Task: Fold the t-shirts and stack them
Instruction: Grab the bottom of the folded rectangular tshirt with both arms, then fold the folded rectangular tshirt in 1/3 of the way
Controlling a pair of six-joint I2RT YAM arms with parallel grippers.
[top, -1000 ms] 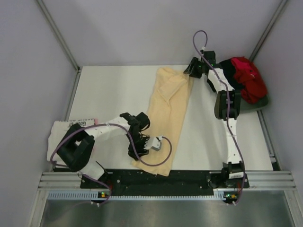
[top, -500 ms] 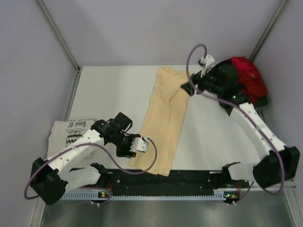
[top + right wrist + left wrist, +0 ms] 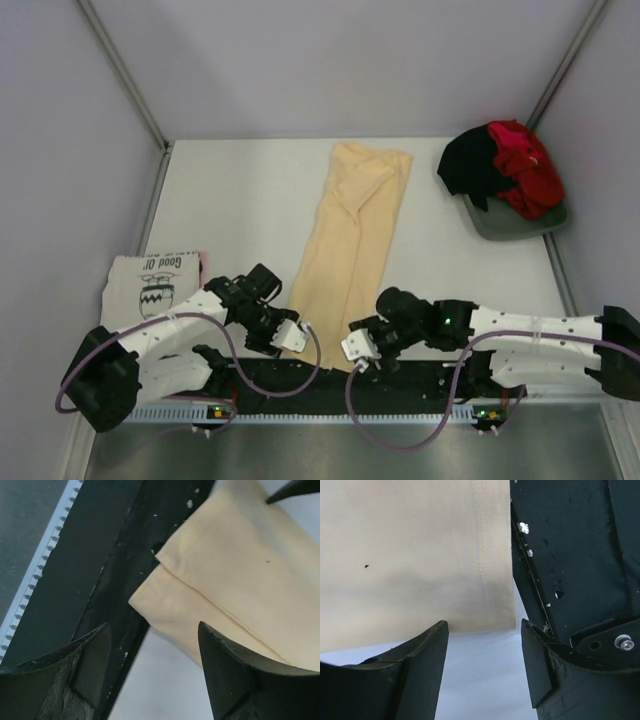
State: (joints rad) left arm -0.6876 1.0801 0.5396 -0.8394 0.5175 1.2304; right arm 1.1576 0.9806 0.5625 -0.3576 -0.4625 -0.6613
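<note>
A: Where is the pale yellow t-shirt [image 3: 350, 235] relative to the left tool [image 3: 291, 336]?

B: Just ahead of it. In the left wrist view, the shirt's stitched hem corner lies just beyond the fingertips [image 3: 420, 655], and bare tabletop [image 3: 480, 680] shows in the gap. The jaws stand apart with nothing between them.

A: And the right tool [image 3: 357, 348]?

B: It is also spread wide and empty. The shirt's near corner lies below it with 2 layers showing, and it overlaps the black rail [image 3: 115, 555] at the tabletop's edge. This tool does not touch the cloth; I cannot tell whether the left one does.

A: The other shirts?

B: The white printed t-shirt [image 3: 150, 285] lies on the left tool's outer side. The left arm [image 3: 170, 335] covers its near part, and the lettering is too small to read fully. Far ahead of the right tool, a black t-shirt [image 3: 468, 165] and a red t-shirt [image 3: 528, 165] are bunched together. They sit on a grey-green thing [image 3: 515, 226] that is mostly hidden, so I cannot tell what it is.
</note>
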